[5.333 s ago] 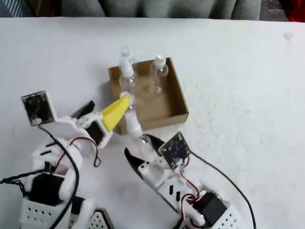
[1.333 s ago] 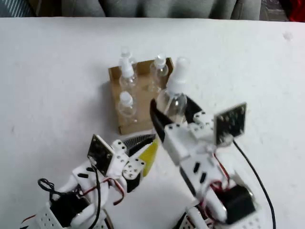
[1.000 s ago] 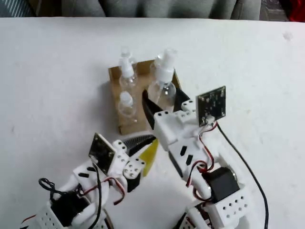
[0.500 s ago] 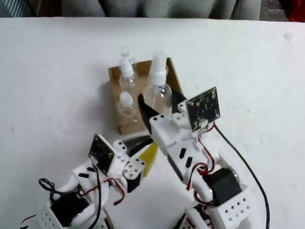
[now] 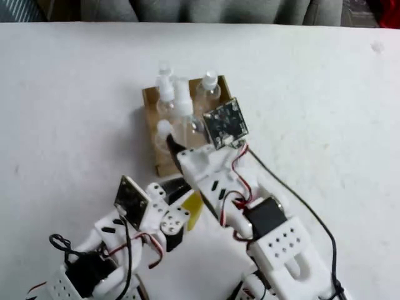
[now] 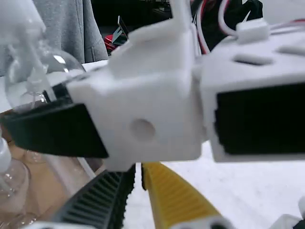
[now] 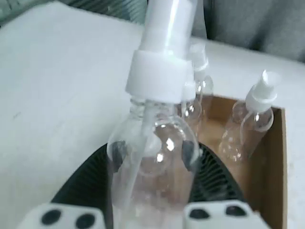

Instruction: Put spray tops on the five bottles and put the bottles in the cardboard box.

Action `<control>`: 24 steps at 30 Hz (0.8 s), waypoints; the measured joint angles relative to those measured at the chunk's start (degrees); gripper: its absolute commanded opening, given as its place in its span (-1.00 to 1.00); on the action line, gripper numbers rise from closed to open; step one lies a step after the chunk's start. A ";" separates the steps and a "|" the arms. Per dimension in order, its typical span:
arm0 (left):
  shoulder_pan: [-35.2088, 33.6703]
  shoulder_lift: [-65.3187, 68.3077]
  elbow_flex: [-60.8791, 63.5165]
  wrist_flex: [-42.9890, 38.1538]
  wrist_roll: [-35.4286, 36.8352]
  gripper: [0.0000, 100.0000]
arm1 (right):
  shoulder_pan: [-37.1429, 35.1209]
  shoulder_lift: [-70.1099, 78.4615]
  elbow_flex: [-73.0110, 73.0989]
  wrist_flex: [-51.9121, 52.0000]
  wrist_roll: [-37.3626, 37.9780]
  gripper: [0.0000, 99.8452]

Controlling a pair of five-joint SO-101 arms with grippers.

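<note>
My right gripper (image 5: 185, 139) is shut on a clear bottle (image 5: 183, 112) with a white spray top, held upright over the middle of the cardboard box (image 5: 149, 115). In the right wrist view the held bottle (image 7: 151, 157) stands between the black fingers (image 7: 83, 183). Four capped bottles stand in the box: two at the far left, one at the far right and one at the near left (image 5: 164, 131). My left gripper (image 5: 185, 199) rests shut and empty on the near side of the box, its black and yellow fingertips (image 6: 151, 174) close together.
The right arm's white body (image 6: 157, 90) hangs close in front of the left gripper. Open white table lies to the left, right and far side of the box. The box wall (image 7: 280, 157) rises past the far bottles (image 7: 250, 114).
The right arm has carried the bottle left and away from its base, from beside the box's right wall to over its middle, and lowered it. The left arm has stayed still.
</note>
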 measured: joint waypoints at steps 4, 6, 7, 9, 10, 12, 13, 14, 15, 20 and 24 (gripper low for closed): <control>0.35 0.00 0.00 -1.14 0.09 -0.96 | 0.18 -4.92 -2.81 9.05 0.18 -0.97; 0.44 -1.14 0.62 -2.90 0.09 -0.96 | 0.26 -7.12 -3.52 12.66 0.18 -0.97; 0.53 -1.14 1.23 -4.04 0.09 -0.96 | 0.35 -8.26 -3.60 14.07 0.18 -0.97; 0.62 -1.14 2.55 -6.15 0.09 -0.96 | 0.35 -10.11 -3.60 15.56 0.18 -0.97; 0.62 -1.14 2.90 -6.68 0.09 -0.96 | 0.35 -11.16 -3.60 16.44 0.18 -0.97; 0.70 -1.14 3.08 -7.21 0.09 -0.96 | 0.44 -13.01 -3.60 18.02 0.18 -0.97; 0.70 -1.23 3.16 -7.21 0.09 -0.96 | 0.44 -13.98 -3.60 18.90 0.18 -0.97; 0.79 -1.23 3.16 -7.30 0.09 -0.96 | 0.44 -15.12 -3.60 19.69 0.18 -0.97; 0.79 -1.23 3.16 -7.30 0.00 -0.96 | 0.35 -16.18 -3.60 20.31 0.18 -0.97; 0.97 -1.23 2.81 -7.30 0.00 -0.96 | -1.14 -21.19 -3.60 22.24 0.18 -0.97; 0.97 -1.23 2.73 -7.30 -0.09 -0.96 | -1.14 -21.98 -3.60 22.68 0.44 -0.97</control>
